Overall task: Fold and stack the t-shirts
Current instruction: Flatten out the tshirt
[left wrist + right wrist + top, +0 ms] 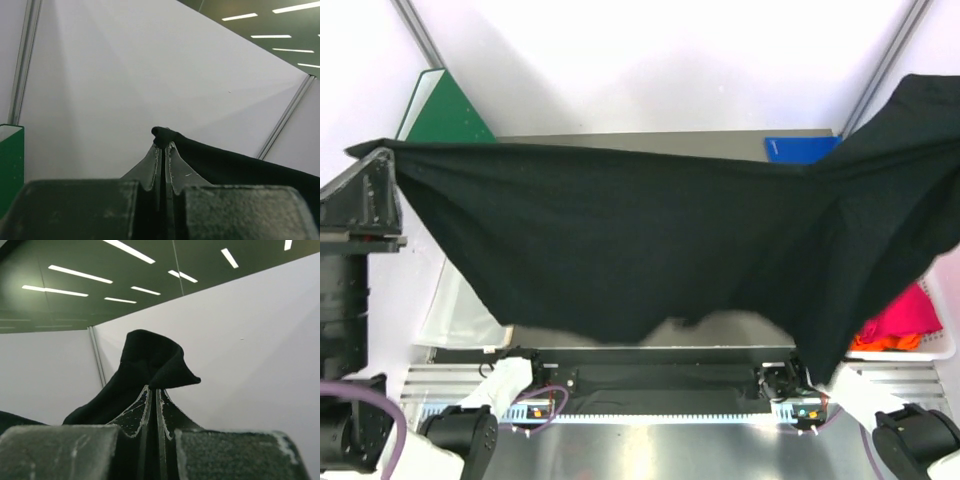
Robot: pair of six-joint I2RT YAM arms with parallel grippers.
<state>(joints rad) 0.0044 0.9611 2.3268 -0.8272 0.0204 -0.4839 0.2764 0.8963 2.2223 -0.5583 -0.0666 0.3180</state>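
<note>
The large black t-shirt (650,240) hangs spread wide in the air above the table, stretched between both grippers. My left gripper (370,160) is raised at the far left and is shut on one corner of the shirt; in the left wrist view its fingertips (164,146) pinch a bunched edge of the black cloth (225,165). My right gripper is out of frame in the top view; in the right wrist view it (154,389) is shut on a fold of the shirt (145,360). A magenta-pink shirt (905,318) and an orange shirt (885,342) lie in the basket at right.
A white lattice basket (942,350) stands at the right edge. A stiff green board (445,110) leans at the back left. A blue flat object (800,148) lies at the back right. A pale translucent bin (460,315) sits at the left. The hanging shirt hides most of the table.
</note>
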